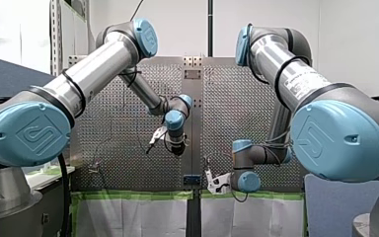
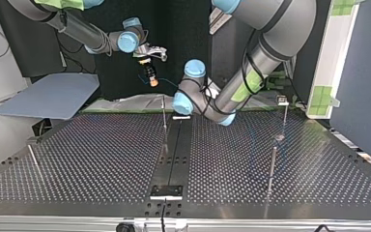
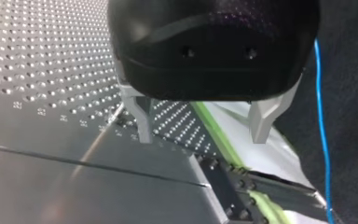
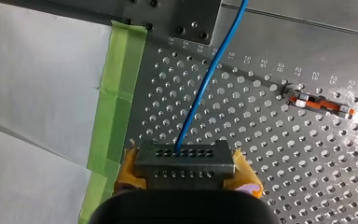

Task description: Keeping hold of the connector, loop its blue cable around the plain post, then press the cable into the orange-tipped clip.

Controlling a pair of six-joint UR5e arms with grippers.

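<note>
- My right claw (image 4: 186,173) is clamped on the connector (image 4: 185,157), its blue cable (image 4: 205,79) running ahead over the surface (image 4: 284,163).
- My left claw (image 3: 203,136) stands apart.

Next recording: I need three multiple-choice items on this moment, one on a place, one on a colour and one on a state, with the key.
1. Relative to the connector held by my right hand, where is the orange-tipped clip?
A) touching it
B) under it
C) ahead and aside, apart from it, on the perforated table

2. What colour is the cable leaving the connector?
A) blue
B) red
C) black

3. In what state is my left hand?
A) shut on the cable
B) open and empty
C) shut on the connector

Key:
1 C: the right wrist view shows bare table between clip and connector.
2 A: a blue line runs out of the connector's face.
3 B: the left wrist view shows its metal fingers apart with nothing between them.
</note>
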